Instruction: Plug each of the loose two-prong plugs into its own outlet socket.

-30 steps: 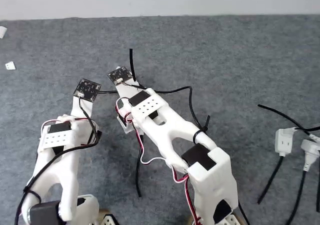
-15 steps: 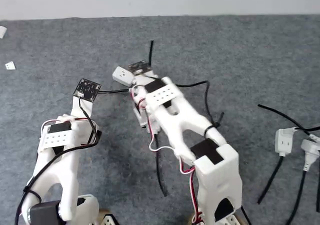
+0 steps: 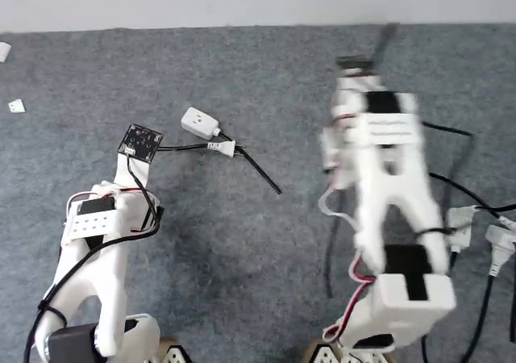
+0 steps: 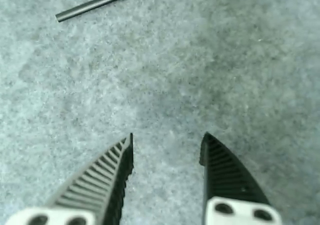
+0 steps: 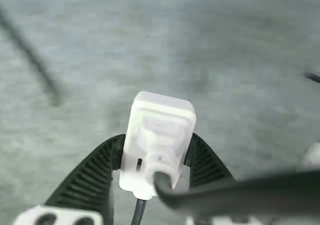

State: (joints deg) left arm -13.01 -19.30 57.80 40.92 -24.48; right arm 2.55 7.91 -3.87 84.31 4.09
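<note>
My right gripper (image 5: pixel 155 146) clamps a white connector (image 5: pixel 159 127) on its black cord over the table, right of centre, while my left gripper (image 4: pixel 167 140) hangs spread open near the white socket (image 3: pixel 199 123).

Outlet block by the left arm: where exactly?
The outlet block lies left of centre in the high view, just past the left arm's camera board, a small white plug beside it.

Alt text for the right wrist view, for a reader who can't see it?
The right tool clamps a white rectangular plastic connector block between its black ribbed fingers, against grey carpet. A black cord leaves the block's near end; plug or socket is unclear.
</note>
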